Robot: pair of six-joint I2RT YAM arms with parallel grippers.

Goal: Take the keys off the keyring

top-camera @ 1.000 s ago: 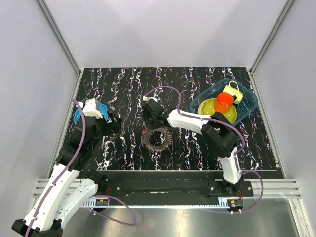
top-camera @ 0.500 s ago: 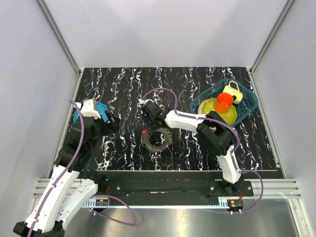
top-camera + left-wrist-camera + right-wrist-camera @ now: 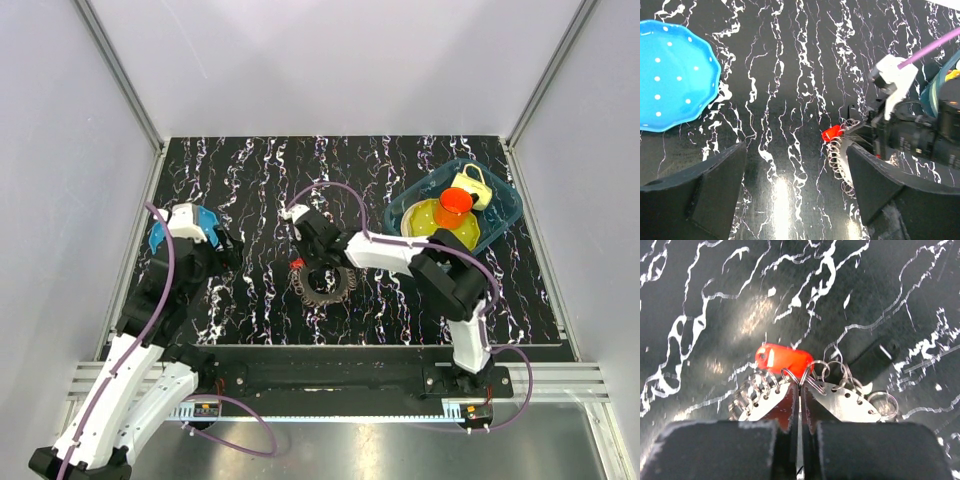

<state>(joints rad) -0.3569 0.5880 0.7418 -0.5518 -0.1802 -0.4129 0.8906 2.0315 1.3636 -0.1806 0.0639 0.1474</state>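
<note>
Keyring [image 3: 330, 296] slightly further right; right gripper [image 3: 317, 268] lower, pinched onto it.

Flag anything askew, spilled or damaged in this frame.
Nothing stands out. The keyring lies flat, with the right gripper shut on it beside the red piece. The blue plate and the tub sit upright.

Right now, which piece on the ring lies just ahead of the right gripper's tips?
The red piece: the only red one, lying just past the shut right gripper. The others are small wire rings, fanned to either side of it, and a black piece to its right.
</note>
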